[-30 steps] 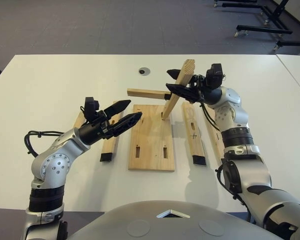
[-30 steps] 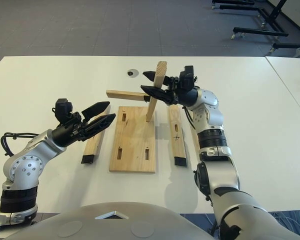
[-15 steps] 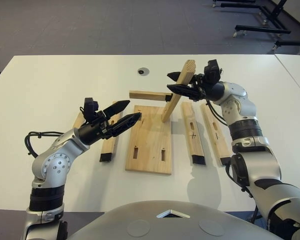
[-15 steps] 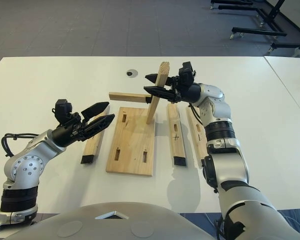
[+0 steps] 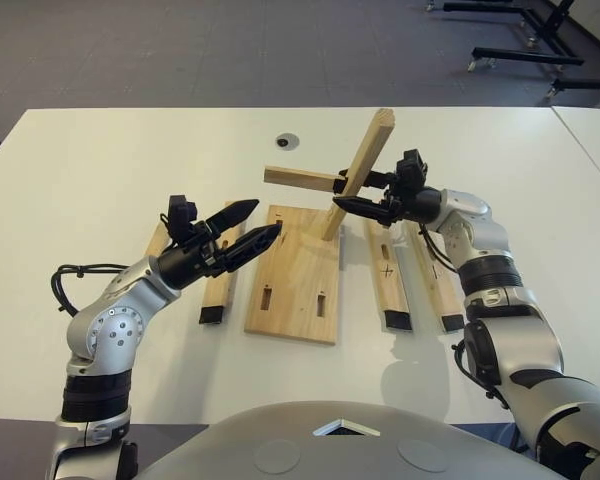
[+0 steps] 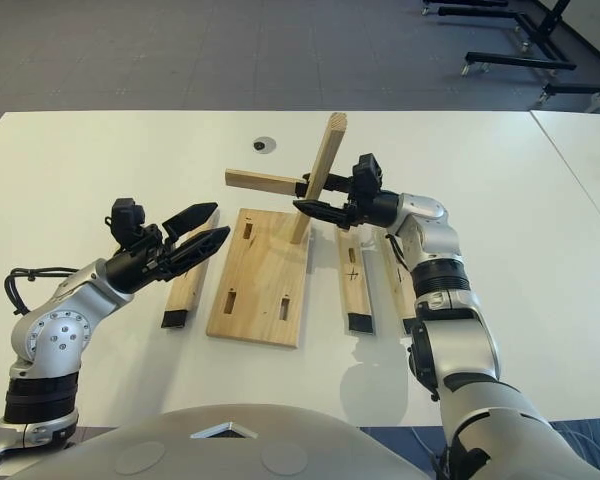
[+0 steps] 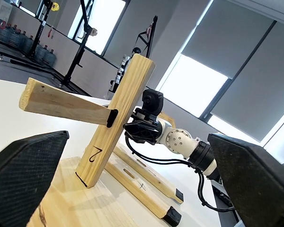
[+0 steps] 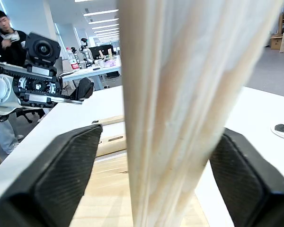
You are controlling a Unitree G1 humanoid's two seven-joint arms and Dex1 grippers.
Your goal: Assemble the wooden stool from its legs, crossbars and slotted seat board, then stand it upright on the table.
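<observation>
Leg (image 5: pixel 374 138) with crossbar (image 5: pixel 300 179) slotted in leans over the far right corner of the seat board (image 5: pixel 290 288), pinched mid-length by the right claw (image 5: pixel 355 192). The left claw (image 5: pixel 265 218) hangs parted and empty over the board's left edge. The wood looks stiff and light; a hold near the joint should resist twisting.
</observation>
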